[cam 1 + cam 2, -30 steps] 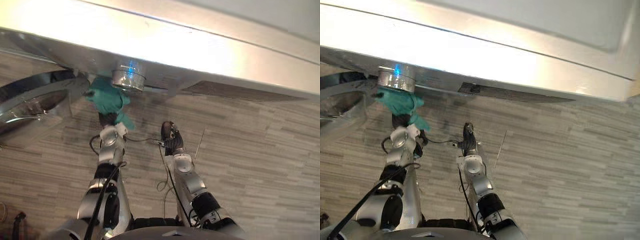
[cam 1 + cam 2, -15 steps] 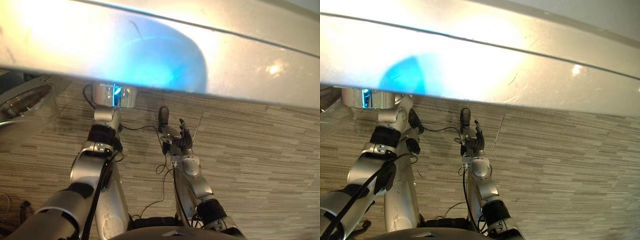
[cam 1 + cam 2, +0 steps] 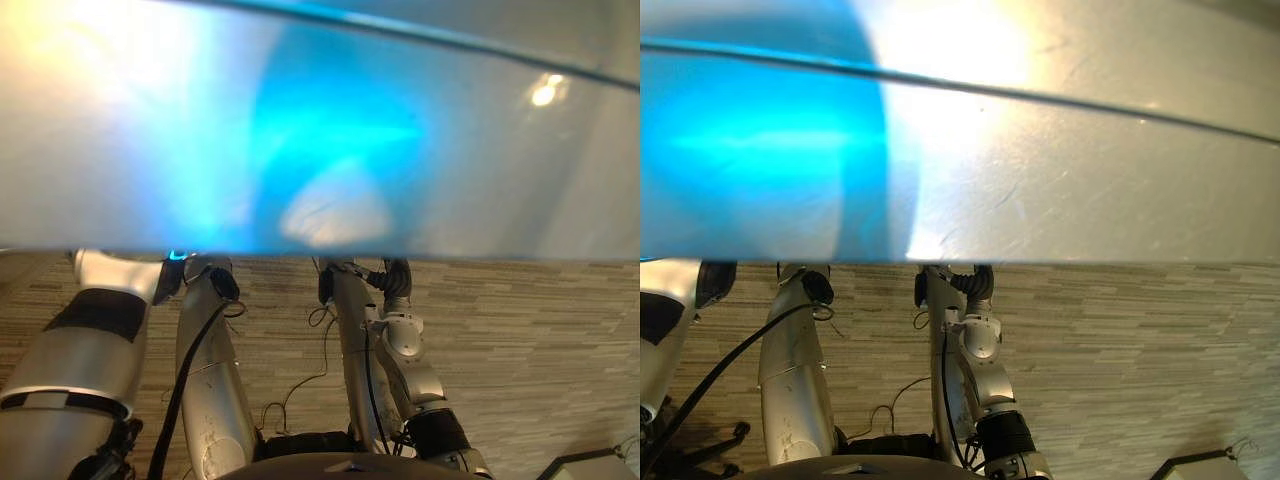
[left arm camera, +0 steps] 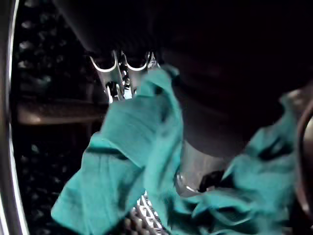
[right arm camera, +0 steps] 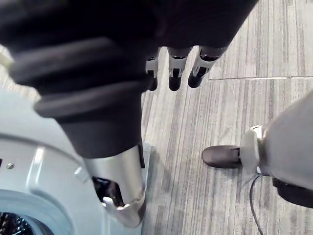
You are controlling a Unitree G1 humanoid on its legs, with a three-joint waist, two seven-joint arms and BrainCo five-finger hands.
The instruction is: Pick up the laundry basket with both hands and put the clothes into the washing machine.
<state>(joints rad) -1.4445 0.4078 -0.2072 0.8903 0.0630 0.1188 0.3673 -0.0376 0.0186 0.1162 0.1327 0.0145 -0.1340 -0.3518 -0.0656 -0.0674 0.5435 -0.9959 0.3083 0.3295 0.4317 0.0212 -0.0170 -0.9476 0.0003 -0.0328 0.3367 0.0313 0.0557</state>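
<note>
1. One teal cloth (image 4: 122, 161) hangs bunched inside the dark dimpled drum (image 4: 39, 112) of the washing machine (image 3: 320, 130)
2. The left hand (image 4: 110, 66) is opening to let go of the cloth, which still drapes over its fingers
3. The right hand (image 5: 174, 73) hangs over the floor (image 5: 220, 112) beside the machine's front, fingers straight and close together, holding nothing
4. Folds look wrapped round the left thumb, so on release the cloth may snag there and be dragged out of the drum as the arm pulls away

no legible text, no labels or numbers readable on washing machine (image 3: 320, 130), teal cloth (image 4: 122, 152), floor (image 5: 205, 122)
</note>
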